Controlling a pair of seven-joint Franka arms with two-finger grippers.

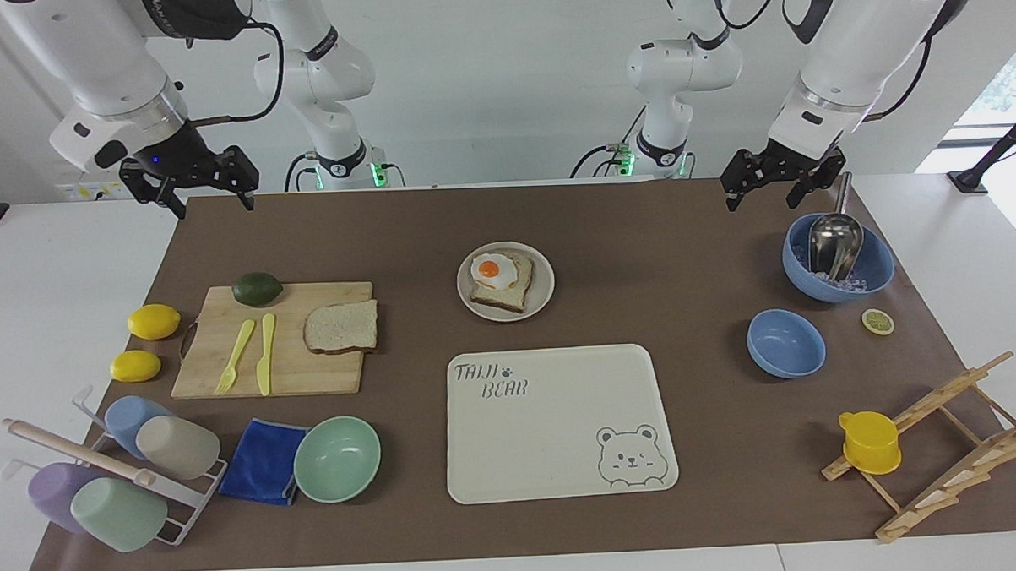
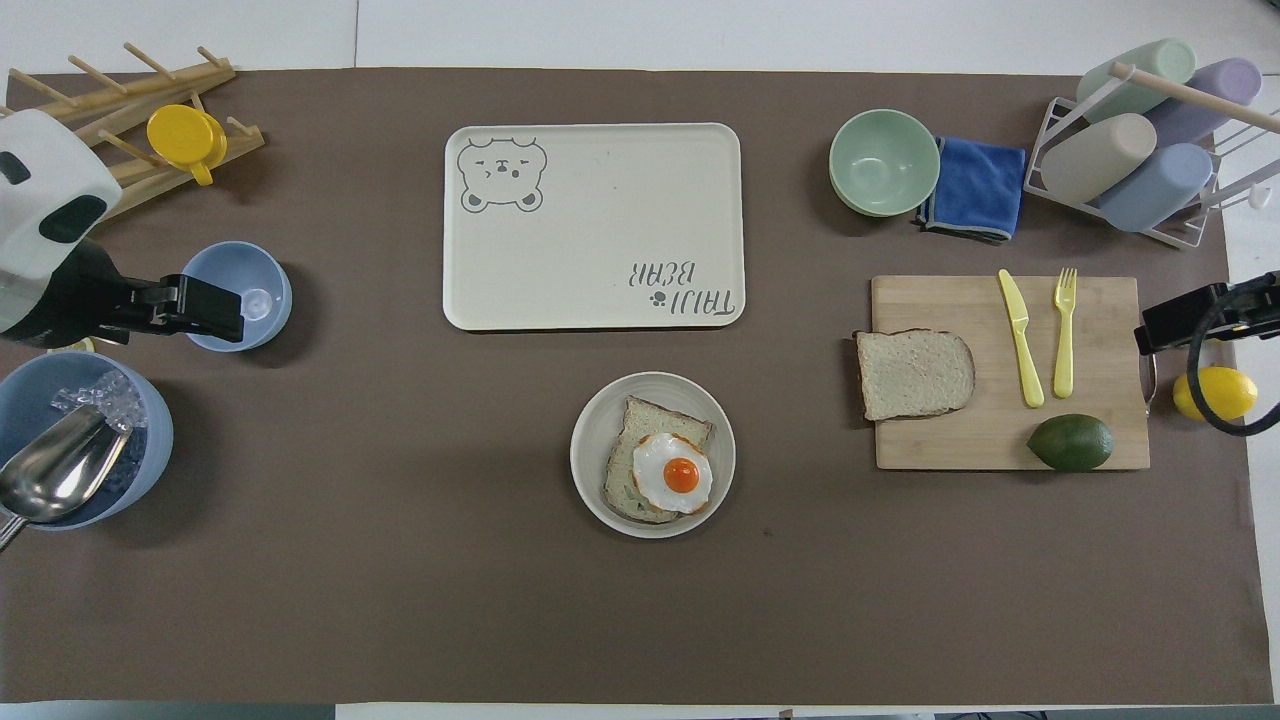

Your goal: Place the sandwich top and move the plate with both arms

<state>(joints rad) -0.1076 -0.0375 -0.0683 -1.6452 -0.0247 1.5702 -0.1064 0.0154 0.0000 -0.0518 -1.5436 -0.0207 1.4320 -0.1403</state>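
Note:
The sandwich top (image 1: 340, 327) is a plain bread slice lying flat on the wooden cutting board (image 1: 291, 373), at the board's end toward the table's middle; it also shows in the overhead view (image 2: 915, 373). The plate (image 1: 544, 276) sits mid-table, nearer to the robots than the tray, and holds a bread slice with a fried egg (image 1: 492, 271); the plate (image 2: 590, 450) and the egg (image 2: 675, 472) also show from overhead. My right gripper (image 1: 211, 201) hangs open and empty over the mat's side by the cutting board. My left gripper (image 1: 763, 196) hangs open and empty beside the blue bowls (image 2: 215, 305).
A cream bear-print tray (image 1: 555, 419) lies farther from the robots than the plate. On the board are a yellow knife (image 1: 265, 353), a fork (image 1: 233, 356) and a green fruit (image 1: 257, 288). Also here: a mint bowl (image 1: 337, 459), a blue cloth (image 1: 263, 459), two lemons, a cup rack, two blue bowls (image 1: 785, 342) and a wooden rack.

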